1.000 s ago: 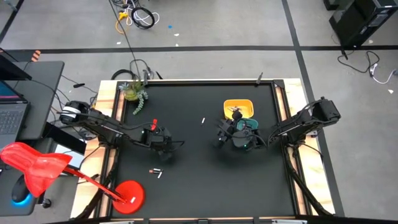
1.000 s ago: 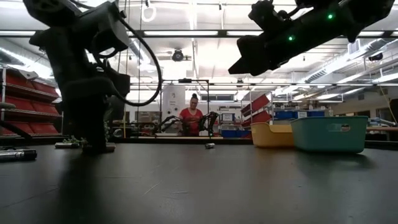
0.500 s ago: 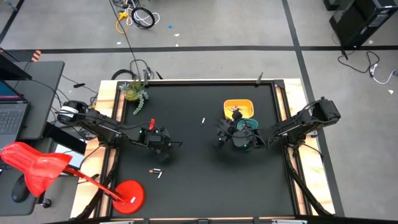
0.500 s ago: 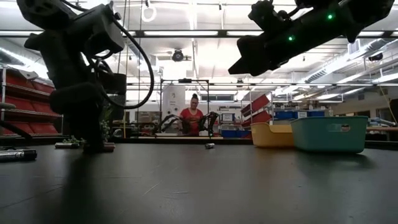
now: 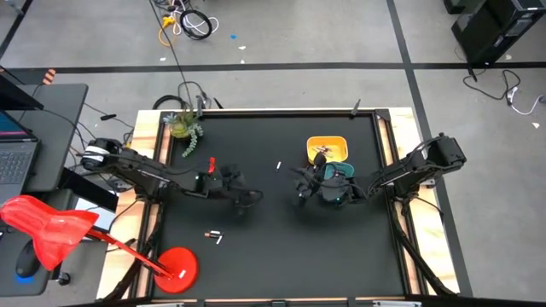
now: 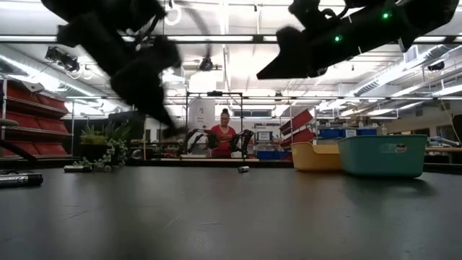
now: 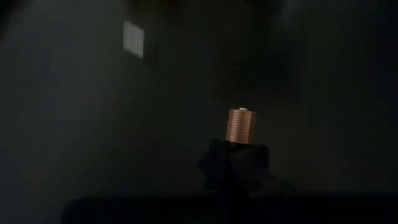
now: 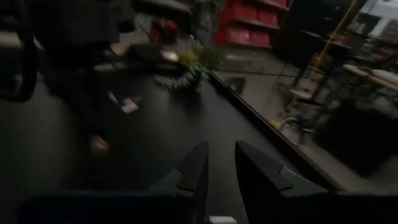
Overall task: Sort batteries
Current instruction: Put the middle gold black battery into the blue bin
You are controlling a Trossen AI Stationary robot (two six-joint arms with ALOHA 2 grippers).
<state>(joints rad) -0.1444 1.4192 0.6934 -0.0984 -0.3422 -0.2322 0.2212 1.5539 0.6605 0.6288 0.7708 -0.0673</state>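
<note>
Left gripper raised over the black table, fingers clamped on a dark battery with copper end; 2 small batteries lie on the table nearby; right gripper, fingers narrowly parted, hangs beside yellow tray and teal tray

One battery is clamped in the left hand, its reddish-copper end with a small pale tip sticking out past the dark fingers. A pale battery lies alone on the black desk near the middle. Two more lie close together toward the front left: a dark one and a pale one just beside it.
</note>
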